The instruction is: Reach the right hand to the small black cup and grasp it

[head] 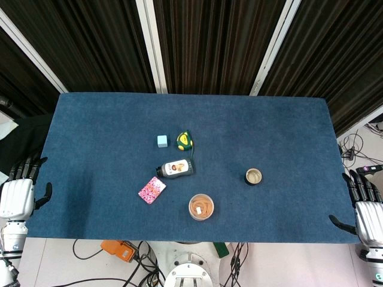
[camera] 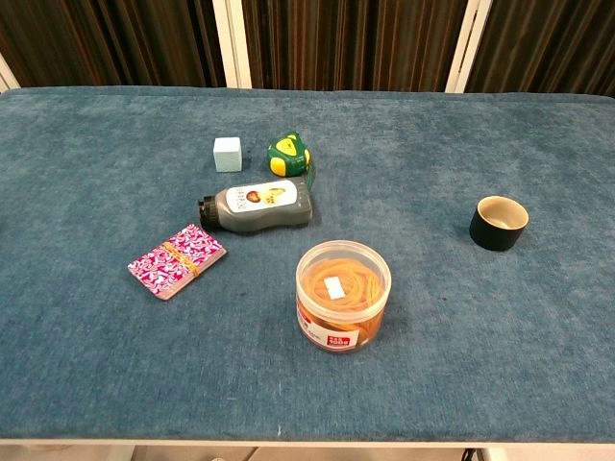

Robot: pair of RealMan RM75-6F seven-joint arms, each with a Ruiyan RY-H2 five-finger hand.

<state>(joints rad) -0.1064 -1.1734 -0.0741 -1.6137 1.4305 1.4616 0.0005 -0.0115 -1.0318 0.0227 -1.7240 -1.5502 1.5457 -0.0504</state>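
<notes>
The small black cup [head: 254, 176] [camera: 499, 223] stands upright on the blue table [head: 281, 131], right of centre, its pale inside showing. My right hand [head: 362, 206] hangs off the table's right front corner, fingers spread, holding nothing, well to the right of the cup. My left hand [head: 19, 191] sits off the left edge, fingers apart and empty. Neither hand shows in the chest view.
A clear tub of rubber bands [head: 201, 207] [camera: 342, 296] stands near the front centre. Left of it lie a pink patterned card pack [head: 152, 190], a grey bottle on its side [head: 175, 168], a pale blue cube [head: 162, 141] and a green-yellow tape measure [head: 184, 140].
</notes>
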